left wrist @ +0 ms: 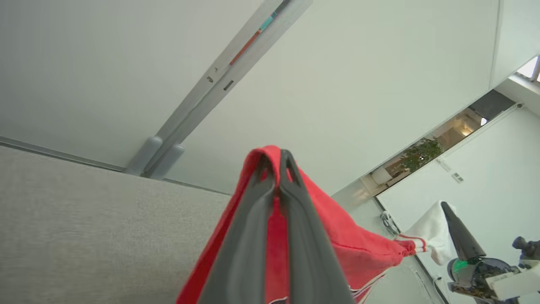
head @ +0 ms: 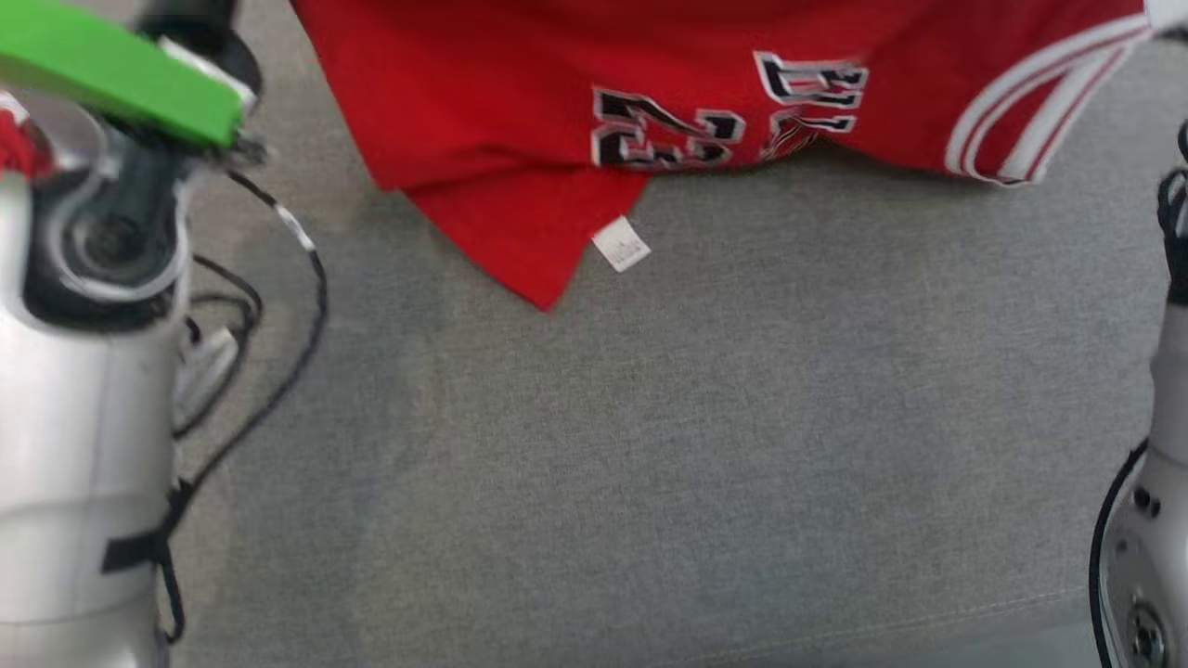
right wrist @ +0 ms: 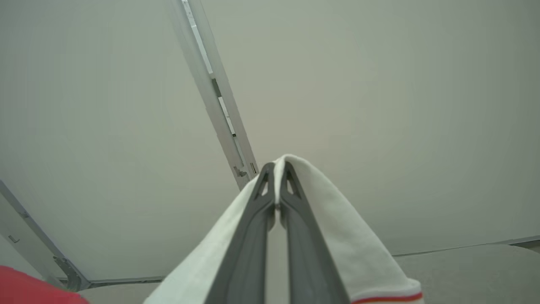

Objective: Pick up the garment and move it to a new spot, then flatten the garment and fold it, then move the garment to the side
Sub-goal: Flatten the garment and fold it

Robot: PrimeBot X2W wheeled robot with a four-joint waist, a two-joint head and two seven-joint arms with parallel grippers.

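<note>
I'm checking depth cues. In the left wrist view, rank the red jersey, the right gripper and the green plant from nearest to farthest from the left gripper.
1. red jersey: pinched in the left gripper's fingers.
2. right gripper: lower right, on the jersey's white end.
3. green plant: right, far off in the room beyond.

— What lies beside the left hand [left wrist: 276, 162]?
— A grey woven surface [left wrist: 84, 219] to its left, meeting a pale, plain wall [left wrist: 379, 84].
— And past its fingertips?
— 1 grey rail [left wrist: 219, 84] slants across that wall and ends in 2 rounded feet at the surface's edge.
— To its right?
— A dark opening [left wrist: 489, 105] with a green plant [left wrist: 422, 152] and a warm light; a bright window [left wrist: 529, 69] in the far corner.
— Around the right hand [right wrist: 277, 169]?
— Pale wall again, a metal strip [right wrist: 219, 105] just behind its tips, grey surface low on its right.
</note>
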